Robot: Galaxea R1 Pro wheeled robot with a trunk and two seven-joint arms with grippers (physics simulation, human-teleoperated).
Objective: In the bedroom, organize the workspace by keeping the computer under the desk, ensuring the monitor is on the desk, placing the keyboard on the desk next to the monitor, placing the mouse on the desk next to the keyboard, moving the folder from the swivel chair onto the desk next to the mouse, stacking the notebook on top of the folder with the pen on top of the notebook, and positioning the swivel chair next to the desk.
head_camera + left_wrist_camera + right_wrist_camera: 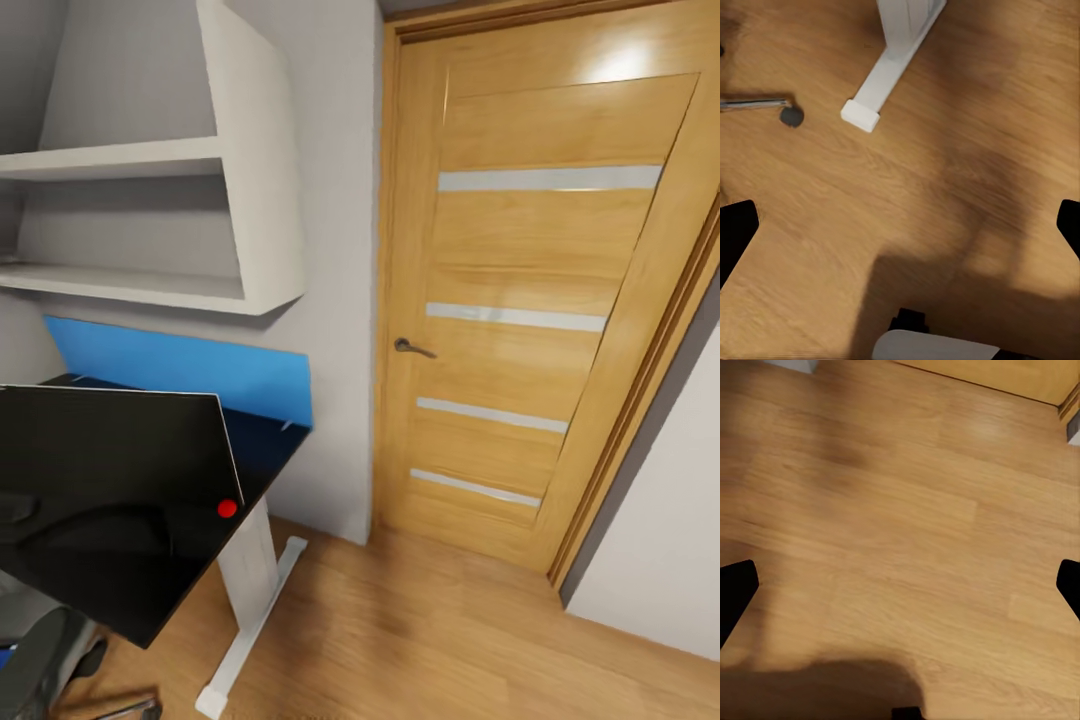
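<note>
Monitor (110,450) stands on the black desk (262,452) by its blue back panel (180,370), as required. Left claw (900,225) and right claw (900,585) both wide, empty, above plank floor (900,510), likely in transit.

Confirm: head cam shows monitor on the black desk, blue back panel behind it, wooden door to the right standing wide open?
Not quite. In the head view the wooden door is closed in its frame, not open. The rest holds: the monitor stands on the black desk, with the blue back panel behind it.
</note>
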